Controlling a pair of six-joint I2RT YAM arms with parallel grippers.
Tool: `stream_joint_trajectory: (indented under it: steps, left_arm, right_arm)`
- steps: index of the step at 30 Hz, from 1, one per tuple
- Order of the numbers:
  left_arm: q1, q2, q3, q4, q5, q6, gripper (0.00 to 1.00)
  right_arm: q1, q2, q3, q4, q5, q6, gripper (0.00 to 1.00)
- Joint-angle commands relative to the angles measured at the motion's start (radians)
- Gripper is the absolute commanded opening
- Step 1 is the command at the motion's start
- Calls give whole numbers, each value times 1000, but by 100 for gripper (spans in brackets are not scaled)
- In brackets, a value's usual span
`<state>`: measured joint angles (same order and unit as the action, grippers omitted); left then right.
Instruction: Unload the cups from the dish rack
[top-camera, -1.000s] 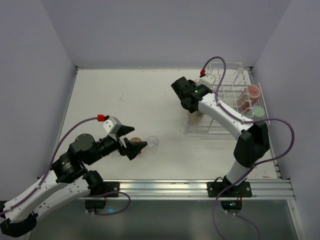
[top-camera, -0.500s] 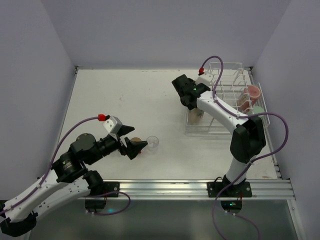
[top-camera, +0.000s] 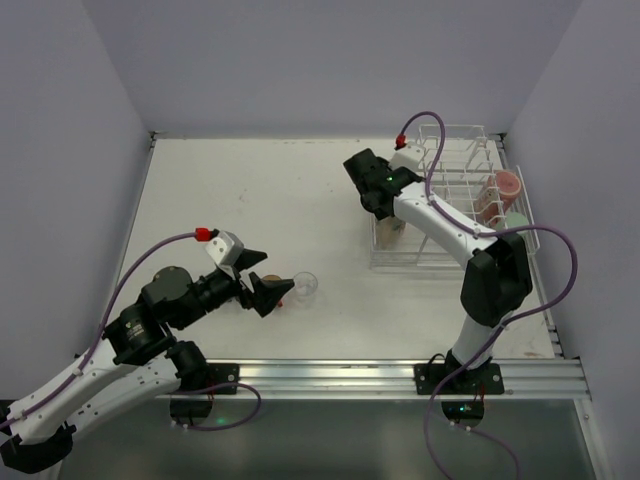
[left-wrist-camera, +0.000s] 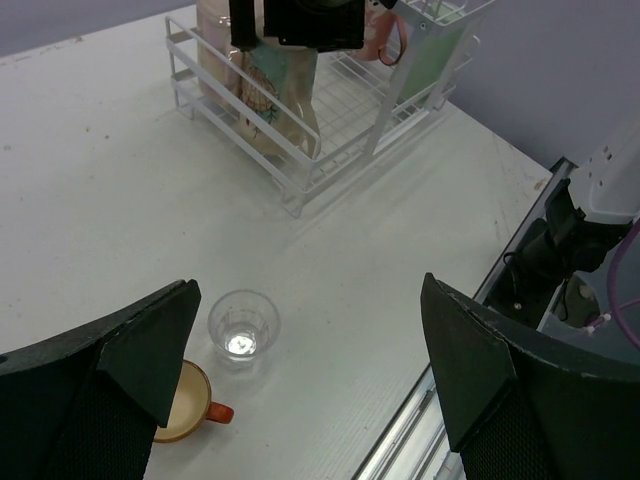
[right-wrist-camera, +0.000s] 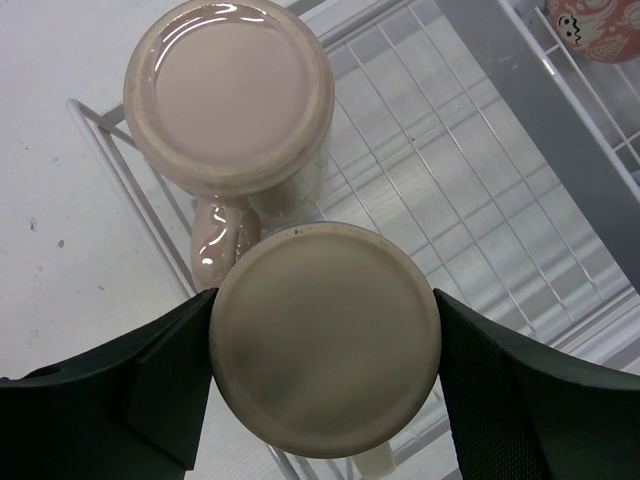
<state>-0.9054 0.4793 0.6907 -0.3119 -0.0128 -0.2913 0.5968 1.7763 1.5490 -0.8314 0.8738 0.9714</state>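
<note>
Beige mug (right-wrist-camera: 325, 335) | upturned in dish rack (right-wrist-camera: 520, 115) | between right fingers (right-wrist-camera: 120, 400), pinched both sides | left fingers (left-wrist-camera: 110, 400) spread

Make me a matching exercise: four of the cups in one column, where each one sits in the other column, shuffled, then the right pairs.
Things:
1. clear glass
2. orange cup
3. matte beige mug
4. pink cup

Places:
A. upside down in the dish rack, between the right claw's fingers
B. on the table, partly hidden by the left claw in its wrist view
C. on the dish rack's right side, beside the green tumbler
D. on the table, on the dish rack side of its neighbour

Pairs: 1-D, 2-B, 3-A, 4-C
</note>
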Motion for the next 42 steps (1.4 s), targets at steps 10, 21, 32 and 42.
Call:
stream_joint_trajectory:
  steps: [10,21,32,42]
  left_arm:
    - [10,21,4,17,-33,21,100]
    - [31,70,20,51,0,-8,100]
    - [42,145,79,123,-24,-106,97]
    - [45,294,115,290,-98,-256,94]
  right_arm:
    - [38,-153,68,84,105,-88,31]
    - [61,-325,-10,215,33,-215,25]
    - [89,-472,-92,484,-240,-303,23]
    - [90,-623,-296,807,-689,-254,22]
